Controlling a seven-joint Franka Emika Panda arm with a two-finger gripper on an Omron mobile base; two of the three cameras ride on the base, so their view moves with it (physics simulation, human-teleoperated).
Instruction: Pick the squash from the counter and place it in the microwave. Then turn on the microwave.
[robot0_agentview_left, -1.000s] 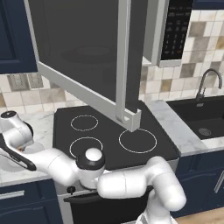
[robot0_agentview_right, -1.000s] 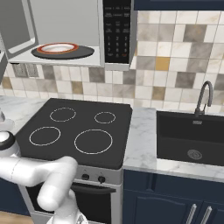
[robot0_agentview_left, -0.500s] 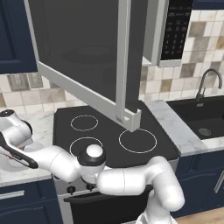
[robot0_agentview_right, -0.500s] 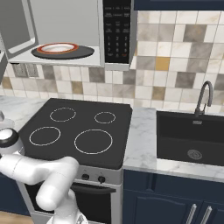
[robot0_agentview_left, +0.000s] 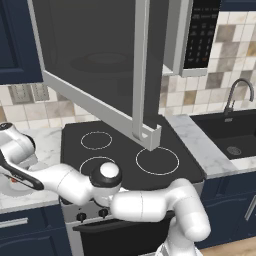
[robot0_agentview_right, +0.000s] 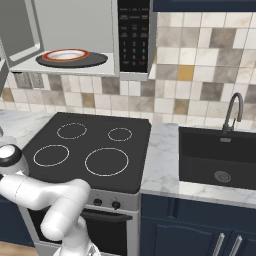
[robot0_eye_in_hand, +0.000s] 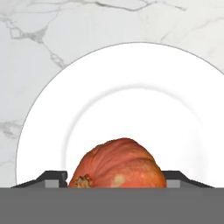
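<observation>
Hand (robot0_eye_in_hand: 117, 183) down over the squash (robot0_eye_in_hand: 117, 165), fingertips (robot0_eye_in_hand: 52, 178) apart either side, not clamped yet. Arm has swung a bit further left/up vs a sec ago, jaws barely narrower, so grasp looks imminent, pick not done. Squash: ribbed, matte orange-red, tan stem scar, sits around plate's (robot0_eye_in_hand: 131, 87) middle. Plate glossy white, round, on tabletop (robot0_eye_in_hand: 39, 39), white marble w/ grey veins, left of stovetop (robot0_agentview_left: 125, 150). Farther up: microwave (robot0_agentview_right: 75, 30), door (robot0_agentview_left: 95, 65) swung open, grey frame.
</observation>
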